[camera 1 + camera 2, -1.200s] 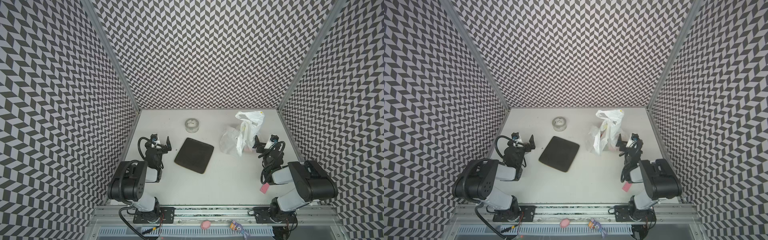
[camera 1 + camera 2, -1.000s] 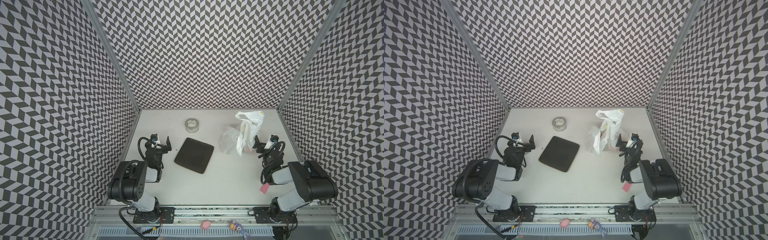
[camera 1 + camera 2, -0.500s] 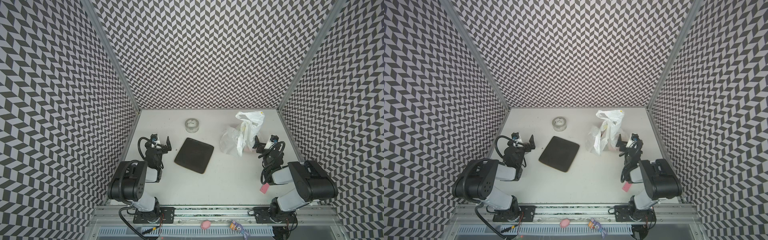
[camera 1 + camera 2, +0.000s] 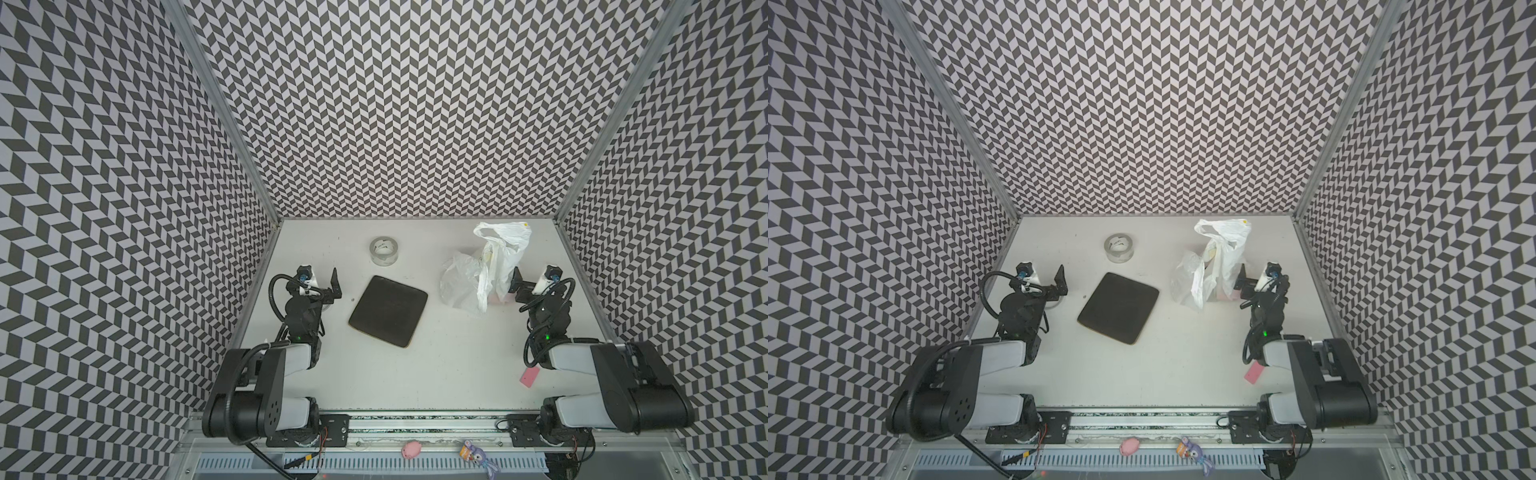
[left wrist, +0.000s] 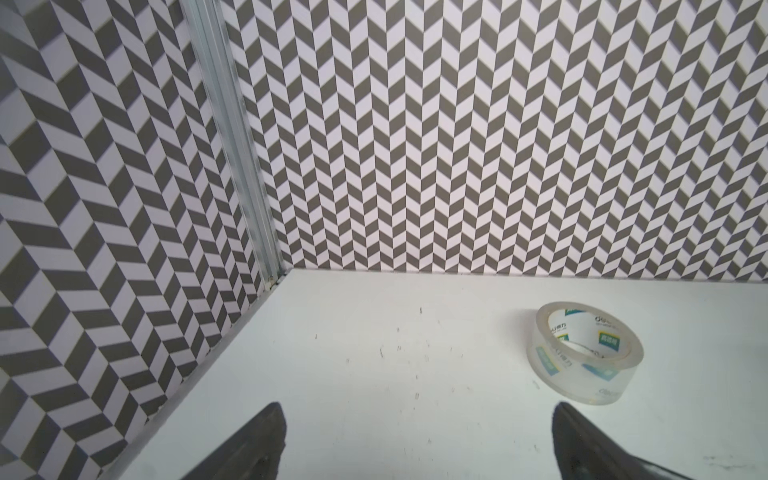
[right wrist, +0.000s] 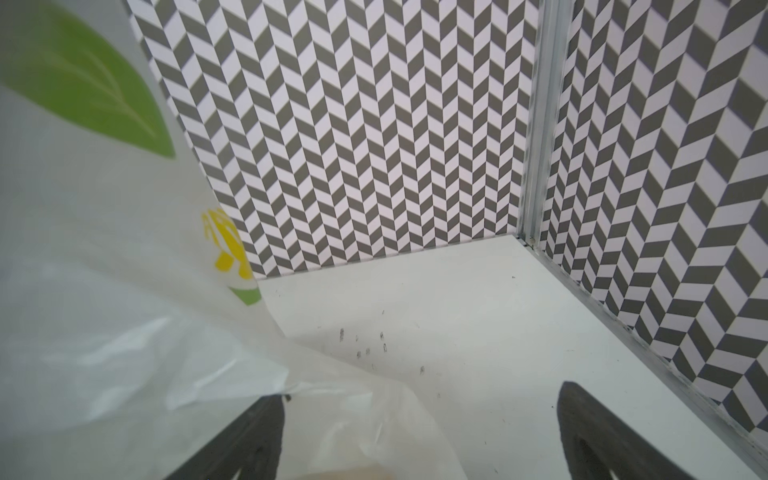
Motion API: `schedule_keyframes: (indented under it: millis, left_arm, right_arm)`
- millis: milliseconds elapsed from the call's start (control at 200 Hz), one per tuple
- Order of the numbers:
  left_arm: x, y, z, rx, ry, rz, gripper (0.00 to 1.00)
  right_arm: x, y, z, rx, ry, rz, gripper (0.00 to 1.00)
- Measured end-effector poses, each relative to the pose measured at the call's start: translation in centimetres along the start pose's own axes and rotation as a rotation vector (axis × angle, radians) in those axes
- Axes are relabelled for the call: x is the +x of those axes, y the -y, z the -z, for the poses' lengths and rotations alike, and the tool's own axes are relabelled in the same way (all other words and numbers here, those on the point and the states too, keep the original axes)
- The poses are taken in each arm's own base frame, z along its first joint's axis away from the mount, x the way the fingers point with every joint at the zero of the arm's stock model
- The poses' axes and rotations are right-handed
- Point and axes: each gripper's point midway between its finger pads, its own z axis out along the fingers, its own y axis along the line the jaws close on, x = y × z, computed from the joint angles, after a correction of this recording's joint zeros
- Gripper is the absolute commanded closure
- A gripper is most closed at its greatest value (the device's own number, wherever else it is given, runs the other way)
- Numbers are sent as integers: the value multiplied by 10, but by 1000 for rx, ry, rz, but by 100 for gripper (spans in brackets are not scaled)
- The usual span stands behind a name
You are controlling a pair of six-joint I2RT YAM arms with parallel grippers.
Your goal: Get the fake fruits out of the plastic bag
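Top views: both show the plastic bag (image 4: 494, 266) (image 4: 1214, 266) at the far right of the white tabletop (image 4: 415, 374), just beside the right arm's tip and not far from the back wall.
Bag look: thin, see-through white film, super crinkly. It stands slumped, with one handle loop poking up at the back and a puffy lobe sagging toward the middle.
Bag print: close up in the right wrist view (image 6: 104, 291) you get a big green leaf and a small yellow mark on the milky film.
Fake fruits (image 4: 496, 297): only a pinkish blur low inside the bag, so honestly can't tell which fruit or how many.
Right end effector (image 6: 422, 395): jaws spread wide and gripping nothing. The bag film drapes against one finger and spills partly into the gap.
Left end effector (image 5: 415, 415): also wide open and empty, low over bare tabletop on the left side.
Tape roll (image 4: 383, 250) (image 5: 584, 353): clear and glossy, lying flat, with green-and-blue labels on the core.
Mat (image 4: 388, 311): dark flat square with rounded corners and a matte surface, sitting mid-tabletop between the arms.
Walls: grey-and-white chevron pattern all around.
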Motion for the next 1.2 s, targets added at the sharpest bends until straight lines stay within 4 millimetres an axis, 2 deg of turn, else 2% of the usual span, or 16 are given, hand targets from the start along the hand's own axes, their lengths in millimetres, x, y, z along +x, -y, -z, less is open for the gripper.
schedule_keyframes:
  millis: [160, 290, 391, 521, 661, 811, 996, 1091, 1197]
  left_arm:
    - [-44, 11, -5, 62, 34, 45, 1]
    - [-81, 30, -12, 147, 27, 125, 2]
    - [-107, 59, -15, 244, -4, 187, 3]
    - [-135, 118, -6, 427, -61, 251, 5]
    - [-154, 188, 24, 641, -131, 290, 5]
    - [-167, 252, 72, 857, -209, 294, 5]
    - [-172, 300, 130, 1042, -313, 260, 3]
    - [-166, 319, 156, 1115, -369, 224, 1]
    - [-154, 339, 174, 1167, -428, 175, 0]
  right_arm:
    - [-41, 7, 16, 40, 49, -100, 3]
    - [-67, 11, 24, 78, 10, -214, 6]
    - [-79, 14, 33, 105, -42, -276, 9]
    - [-91, 17, 50, 130, -124, -312, 10]
    - [-110, 18, 66, 145, -182, -317, 10]
    - [-123, 19, 77, 158, -228, -308, 10]
    - [-115, 21, 85, 176, -293, -288, 10]
    - [-117, 20, 88, 172, -308, -285, 10]
    - [-125, 19, 88, 167, -302, -288, 10]
